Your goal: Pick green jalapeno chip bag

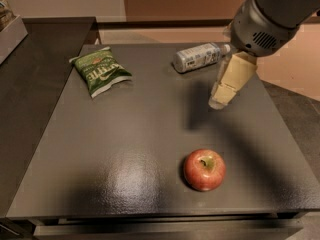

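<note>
The green jalapeno chip bag [100,71] lies flat at the far left of the dark table [125,149], dark green with white lettering and pale crimped ends. My gripper [220,100] hangs from the grey arm at the upper right, over the table's right middle. It is well to the right of the bag and holds nothing that I can see.
A clear plastic bottle with a white label [198,57] lies on its side at the far edge, just left of the arm. A red apple [204,169] sits near the front right. A dark counter [35,59] adjoins the table's left side.
</note>
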